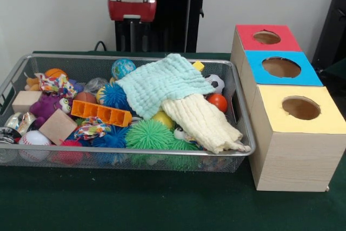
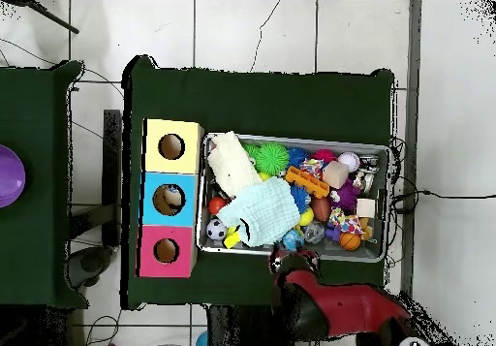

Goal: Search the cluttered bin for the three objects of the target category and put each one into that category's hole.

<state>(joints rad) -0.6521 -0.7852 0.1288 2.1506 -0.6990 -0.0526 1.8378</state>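
Front view, wire bin point(image 1: 240, 109) of toys under two cloths, hand point(image 1: 131, 36) raised behind, grip unclear

Two cloths, a mint one point(image 1: 162, 85) and a cream one point(image 1: 201, 123), lie over the crowded wire bin's point(image 1: 240, 106) right half, covering the toys below, while the green surface point(image 1: 135, 204) in front lies open.

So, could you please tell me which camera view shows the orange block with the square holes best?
The front view: the orange block lies in plain sight across the toys in the wire bin, its row of square holes facing the camera. The overhead view shows only a small orange bar beside the light blue cloth, its holes too small to make out.
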